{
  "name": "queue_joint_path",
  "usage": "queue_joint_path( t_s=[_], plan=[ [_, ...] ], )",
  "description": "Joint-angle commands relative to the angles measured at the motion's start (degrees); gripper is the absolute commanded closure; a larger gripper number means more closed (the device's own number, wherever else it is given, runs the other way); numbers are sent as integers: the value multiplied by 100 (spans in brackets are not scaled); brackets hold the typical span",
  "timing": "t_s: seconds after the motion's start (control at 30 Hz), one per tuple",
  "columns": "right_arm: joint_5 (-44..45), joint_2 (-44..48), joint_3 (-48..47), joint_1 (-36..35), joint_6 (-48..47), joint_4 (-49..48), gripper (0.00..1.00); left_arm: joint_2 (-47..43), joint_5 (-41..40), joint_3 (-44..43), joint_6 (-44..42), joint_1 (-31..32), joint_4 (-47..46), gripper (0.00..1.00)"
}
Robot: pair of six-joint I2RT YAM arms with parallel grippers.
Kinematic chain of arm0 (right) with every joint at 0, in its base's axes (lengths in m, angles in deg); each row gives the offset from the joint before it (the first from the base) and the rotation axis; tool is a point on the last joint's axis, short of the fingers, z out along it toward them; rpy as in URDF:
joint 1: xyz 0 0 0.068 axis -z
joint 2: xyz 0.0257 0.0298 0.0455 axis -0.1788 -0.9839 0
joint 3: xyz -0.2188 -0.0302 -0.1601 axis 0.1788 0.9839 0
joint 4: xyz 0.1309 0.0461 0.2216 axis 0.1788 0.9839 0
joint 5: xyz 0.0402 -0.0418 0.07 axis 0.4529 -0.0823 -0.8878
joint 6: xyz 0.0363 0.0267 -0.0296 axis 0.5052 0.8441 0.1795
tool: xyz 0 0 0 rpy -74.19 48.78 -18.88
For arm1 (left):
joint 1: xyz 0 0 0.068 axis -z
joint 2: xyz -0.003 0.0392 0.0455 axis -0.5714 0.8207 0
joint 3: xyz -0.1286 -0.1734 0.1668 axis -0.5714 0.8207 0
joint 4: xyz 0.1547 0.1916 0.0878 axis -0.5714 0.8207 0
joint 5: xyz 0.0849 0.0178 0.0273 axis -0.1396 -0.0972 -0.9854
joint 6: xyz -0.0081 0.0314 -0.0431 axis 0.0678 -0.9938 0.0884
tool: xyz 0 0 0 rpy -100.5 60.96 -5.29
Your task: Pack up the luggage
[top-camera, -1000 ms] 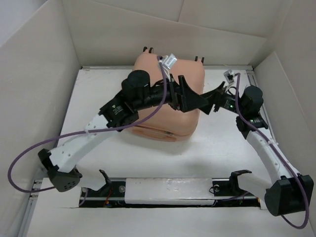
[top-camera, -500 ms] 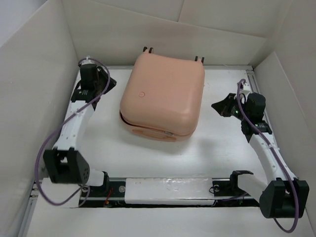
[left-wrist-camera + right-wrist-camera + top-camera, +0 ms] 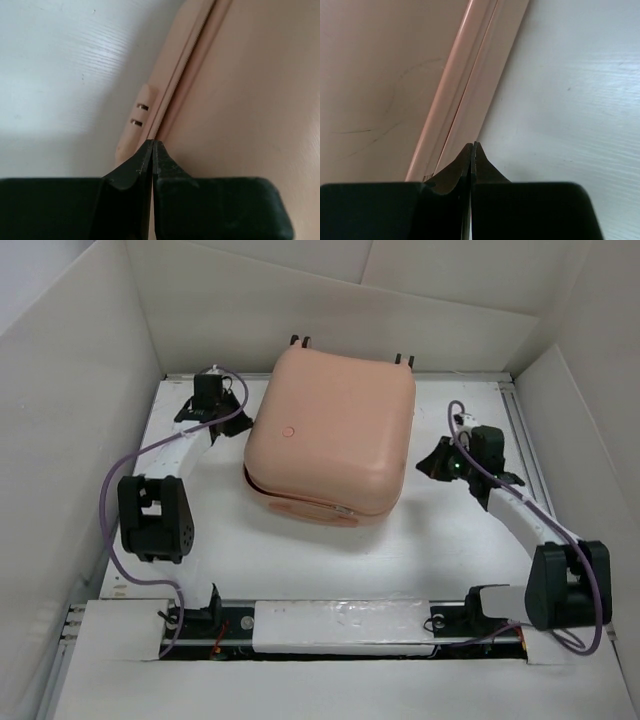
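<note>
Both arms have pulled off the closed peach suitcase (image 3: 330,430), which sits mid-table toward the far wall; the left arm (image 3: 165,455) and right arm (image 3: 515,510) now flank it. Left gripper (image 3: 151,145), fingers pressed together, noses at the zipper seam, probably hunting the zip. Right gripper (image 3: 471,146), likewise closed, points along the opposite seam.

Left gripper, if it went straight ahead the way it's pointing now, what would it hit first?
Most likely the luggage: the left gripper, shut, aims at the seam between its two shells, just beside a small pink tab. How much gap remains is unclear.
</note>
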Motion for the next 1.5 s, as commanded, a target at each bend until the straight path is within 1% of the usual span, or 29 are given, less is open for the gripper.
queue_joint_path(
  t_s=[0.0,0.07,0.13,0.2,0.23,0.3,0.33,0.4,0.5,0.53,0.57,0.6,0.63,0.67,0.73,0.77,0.8,0.83,0.9,0.93,0.97,1.0,1.03,1.13,1.17,1.23,1.3,1.33,1.47],
  plan=[
    [33,-400,-303,-578,-274,-373,100,-926,1127,668,300,257,-734,100],
    [86,-559,-495,-964,-275,-373,100,-1297,1128,1133,354,512,-910,100],
    [25,-804,-803,-1115,-275,-426,100,-1877,1128,1495,582,1074,-1051,100],
    [-403,-1007,-1162,-1186,-327,-426,100,-2255,1128,2119,837,1513,-1464,100],
    [-537,-1191,-1269,-1265,-327,-426,100,-2588,1128,2321,995,1959,-1604,100],
    [-722,-1245,-1471,-1318,-476,-426,100,-2792,1215,2838,1494,2392,-2095,100],
    [-783,-1297,-1611,-1318,-477,-426,100,-2932,1268,2972,1645,2821,-2229,100],
    [-932,-1298,-1735,-1065,-477,-426,100,-2995,1138,3227,1961,3341,-2545,100],
    [-1056,-1167,-1736,-564,-153,-426,100,-3311,988,3228,1963,4028,-2467,100],
    [-961,-1105,-1736,-258,-91,-426,100,-3495,796,3115,1963,4090,-2154,100],
    [-777,-1026,-1797,-124,-90,-243,100,-3975,446,2975,1807,4091,-1838,100],
    [-584,-764,-1797,-27,-90,98,96,-4249,-45,2817,1666,4091,-1521,100],
    [-321,-605,-1736,26,-90,101,95,-4487,-1233,2458,1551,4004,-900,100],
    [-205,-464,-1588,27,-90,101,94,-4690,-1733,2324,1481,3890,-729,93],
    [24,-156,-1481,-26,-90,153,91,-5034,-2786,2078,1392,3206,-508,79],
    [146,-77,-1411,-96,-90,154,91,-5034,-2792,1911,1392,2898,-507,67],
    [217,-24,-1297,-192,-90,154,91,-4869,-2679,1814,1279,2173,-646,62],
    [305,37,-1235,-193,-90,154,91,-4667,-2469,1683,1156,1774,-648,59],
    [481,38,-1043,-263,-37,154,92,-4080,-1303,1121,1085,913,-560,56],
    [551,38,-1041,-263,-37,154,92,-3441,-959,962,1032,213,-508,56],
    [552,-49,-963,-263,-37,154,92,-3122,-555,830,1153,-64,-429,56],
    [552,-120,-962,-324,-37,154,92,-2831,-273,690,1155,-345,-498,60],
    [604,-207,-962,-325,-37,154,92,-2306,-209,688,1155,-618,-498,61],
    [867,-515,-962,-378,15,154,94,-1513,-208,355,909,-708,-438,61],
    [868,-690,-962,-378,15,23,95,-936,-156,250,909,-708,-341,61],
    [868,-945,-1049,-447,94,-39,95,-493,125,170,856,-708,-383,64],
    [807,-1384,-1217,-552,147,-197,95,-114,414,423,1110,-708,-664,64],
    [807,-1525,-1217,-693,147,-293,95,-43,711,677,1206,-708,-1040,64],
    [649,-2167,-1401,-948,86,-619,95,81,1021,1371,1602,-480,-1787,65]
  ],
)
